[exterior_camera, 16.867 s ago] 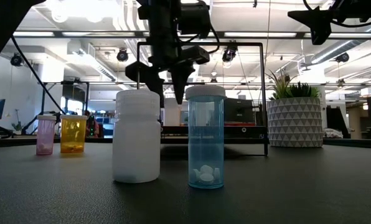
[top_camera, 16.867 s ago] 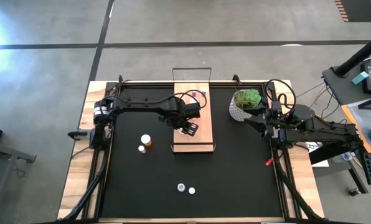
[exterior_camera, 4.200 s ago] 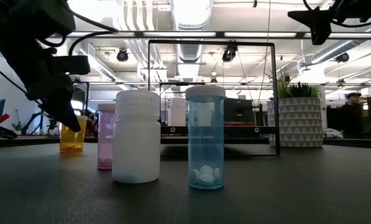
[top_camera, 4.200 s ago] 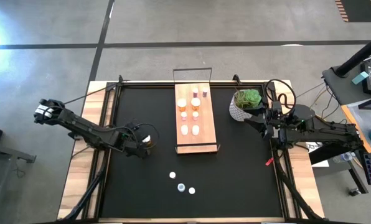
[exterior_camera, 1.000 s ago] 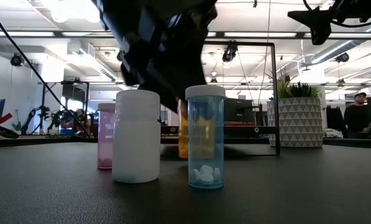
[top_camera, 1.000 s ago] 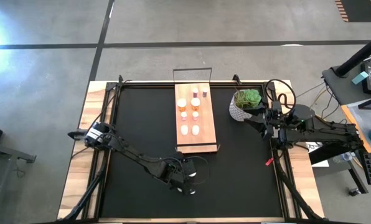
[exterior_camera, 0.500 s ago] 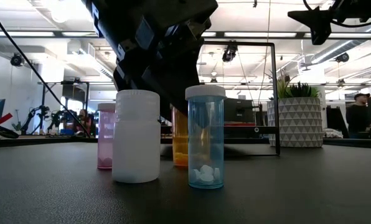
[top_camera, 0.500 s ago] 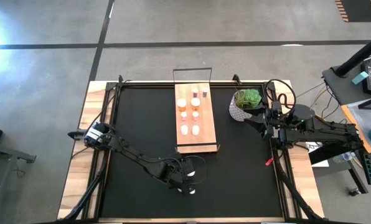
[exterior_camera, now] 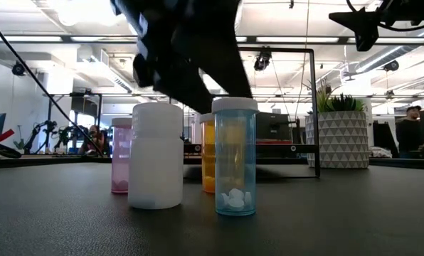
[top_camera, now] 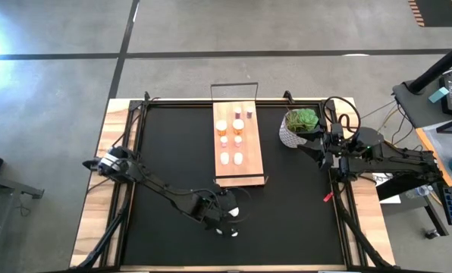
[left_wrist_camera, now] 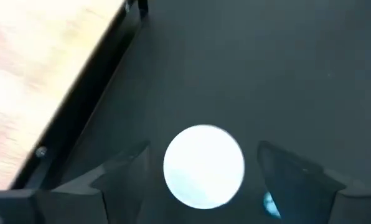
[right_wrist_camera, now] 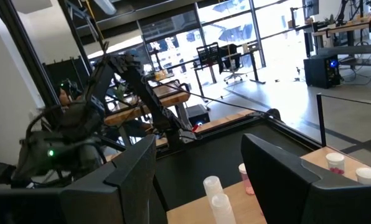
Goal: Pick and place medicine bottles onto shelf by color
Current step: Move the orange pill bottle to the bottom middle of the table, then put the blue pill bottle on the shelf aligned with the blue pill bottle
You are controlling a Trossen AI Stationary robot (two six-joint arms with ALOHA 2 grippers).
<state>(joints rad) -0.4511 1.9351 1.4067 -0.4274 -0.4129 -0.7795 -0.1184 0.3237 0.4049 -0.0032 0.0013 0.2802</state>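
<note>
Eight medicine bottles (top_camera: 230, 141) stand on the shelf (top_camera: 254, 163), while the wide-open left tool (top_camera: 227, 219) hovers over four left on the worktop (top_camera: 294, 205).

Grey concrete floor (top_camera: 287, 30), bright ceiling lights (exterior_camera: 219, 11), large windows (right_wrist_camera: 223, 31).

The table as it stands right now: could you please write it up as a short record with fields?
shelf: wooden shelf at the far middle of the mat, eight bottles in two rows
loose bottles: pink, white, orange and blue bottle upright near the front edge
left gripper: open, fingers either side of a pale cap, not touching
right gripper: open, empty, waiting beside the potted plant
</note>
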